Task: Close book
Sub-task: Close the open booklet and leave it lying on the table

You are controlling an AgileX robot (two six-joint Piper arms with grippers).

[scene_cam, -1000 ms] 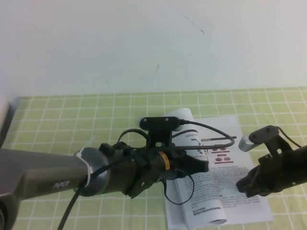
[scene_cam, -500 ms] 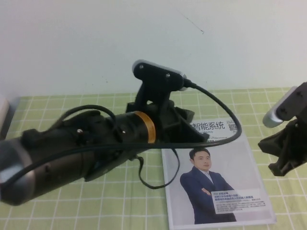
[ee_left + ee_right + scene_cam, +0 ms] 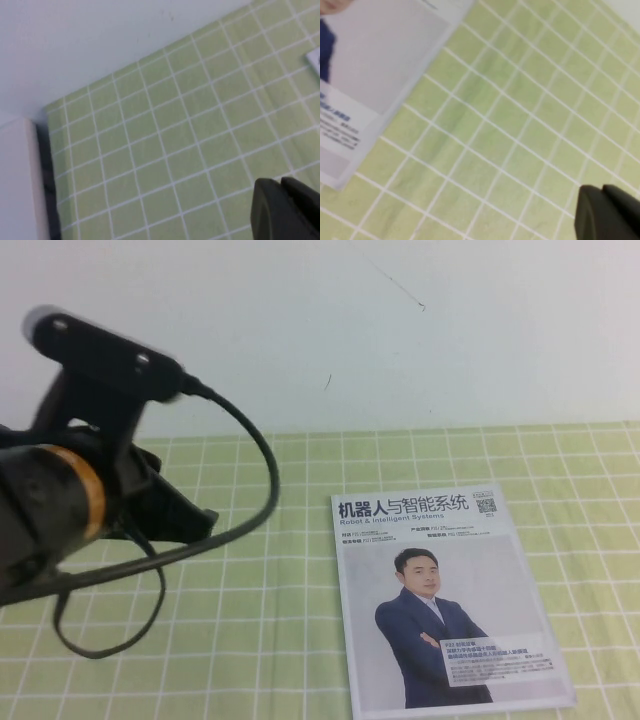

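Observation:
The book (image 3: 440, 600), a magazine with a suited man on its cover, lies shut and flat on the green checked cloth (image 3: 270, 640) at the right. One of its corners shows in the right wrist view (image 3: 365, 65). My left gripper (image 3: 205, 523) hangs raised at the far left, well away from the book, its fingers pressed together and holding nothing (image 3: 281, 187). My right gripper (image 3: 602, 192) is outside the high view; its own camera shows it shut and empty above bare cloth, off the book's edge.
A white wall (image 3: 320, 330) rises right behind the cloth's far edge. A white block (image 3: 17, 175) stands at the cloth's left end. The left arm's black cable (image 3: 255, 490) loops out over the cloth.
The book went from open pages to shut with its cover up. My left arm pulled back from over the book to the far left. My right arm left the high view.

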